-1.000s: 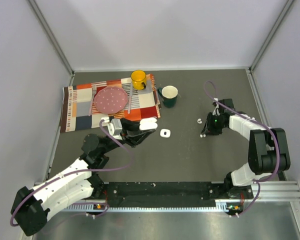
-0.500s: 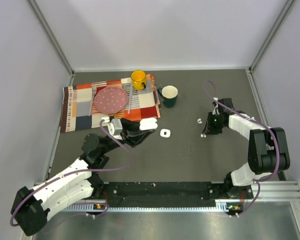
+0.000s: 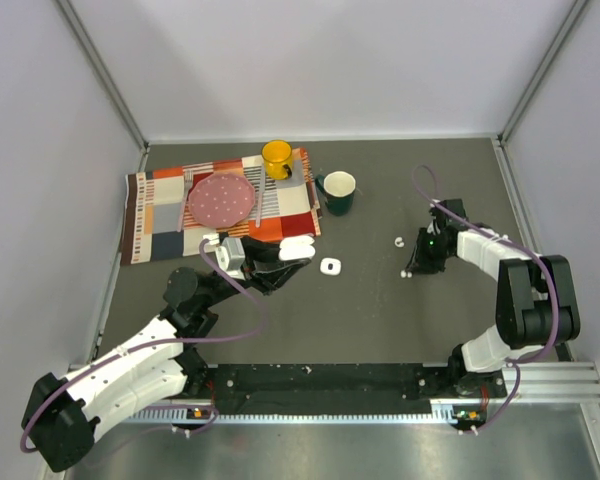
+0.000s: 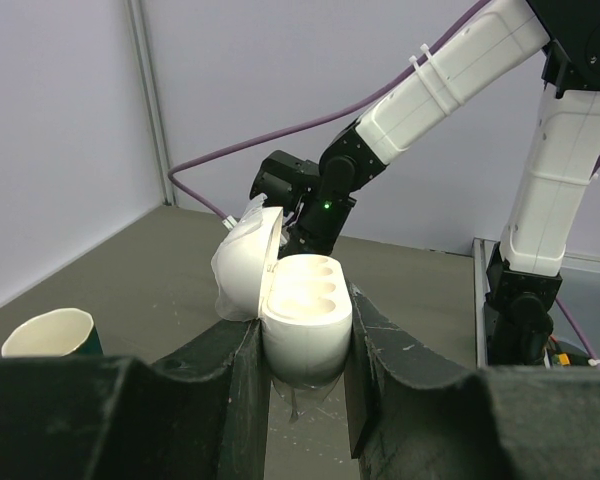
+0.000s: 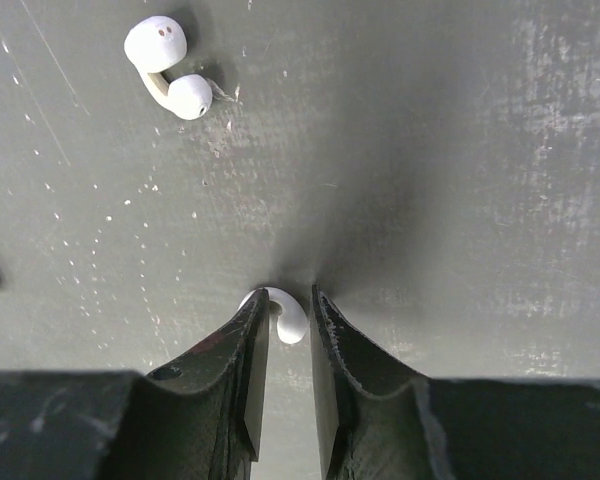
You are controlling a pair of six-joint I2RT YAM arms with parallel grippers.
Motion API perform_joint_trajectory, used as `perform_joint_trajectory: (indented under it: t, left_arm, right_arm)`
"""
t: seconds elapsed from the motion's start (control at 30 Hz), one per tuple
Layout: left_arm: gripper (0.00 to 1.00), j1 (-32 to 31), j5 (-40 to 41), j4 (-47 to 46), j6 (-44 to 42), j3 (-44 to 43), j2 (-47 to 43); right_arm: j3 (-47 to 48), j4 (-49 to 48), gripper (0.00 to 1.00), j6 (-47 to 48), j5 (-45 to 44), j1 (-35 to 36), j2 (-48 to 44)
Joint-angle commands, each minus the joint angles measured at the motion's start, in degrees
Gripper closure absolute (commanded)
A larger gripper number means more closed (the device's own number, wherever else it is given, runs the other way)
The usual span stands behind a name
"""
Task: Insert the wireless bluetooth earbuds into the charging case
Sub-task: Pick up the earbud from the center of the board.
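Biggest thing first: the gray table (image 3: 360, 310). Over it the left gripper (image 4: 300, 345) is clamped on the case (image 4: 305, 300), which has its lid flipped open and sockets facing up, so that part's sorted. The right gripper (image 5: 288, 298) is still open around one earbud (image 5: 290, 322) down on the table. The other earbud (image 5: 160, 45) lies loose nearby. I'd guess they're featherlight, glossy and slippery, so squeeze the stem, not the rounded head.

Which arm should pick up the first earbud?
Right. The right gripper straddles an earbud on the table, and the second earbud lies close by. The left gripper is busy, clamped on the open charging case.
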State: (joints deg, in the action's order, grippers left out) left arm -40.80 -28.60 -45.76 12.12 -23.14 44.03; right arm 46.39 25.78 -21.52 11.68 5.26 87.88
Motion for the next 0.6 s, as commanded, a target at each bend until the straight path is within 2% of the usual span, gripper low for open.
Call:
perform_joint_trajectory:
  t: [0.0, 0.2, 0.3, 0.43, 0.57]
  left_arm:
    - [1.0, 0.19, 0.74, -1.53, -0.34, -0.42, -0.61]
    - [1.0, 0.19, 0.74, -1.53, -0.34, -0.42, -0.61]
    - [1.0, 0.19, 0.65, -1.44, -0.34, -0.51, -0.61]
    - [1.0, 0.19, 0.56, -1.44, -0.34, -0.51, -0.52]
    - [1.0, 0.19, 0.56, -1.53, -0.26, -0.51, -0.44]
  right_arm:
    - [-1.3, -0.46, 0.77, -2.3, 1.23, 0.81, -0.69]
    - [-2.09, -1.87, 0.78, -2.21, 2.73, 0.81, -0.78]
    - [-2.27, -1.96, 0.83, -2.39, 2.82, 0.81, -0.6]
    - [-2.97, -1.96, 0.96, -2.3, 2.64, 0.81, -1.3]
    - [-3.85, -2.22, 0.99, -3.79, 1.85, 0.81, -3.4]
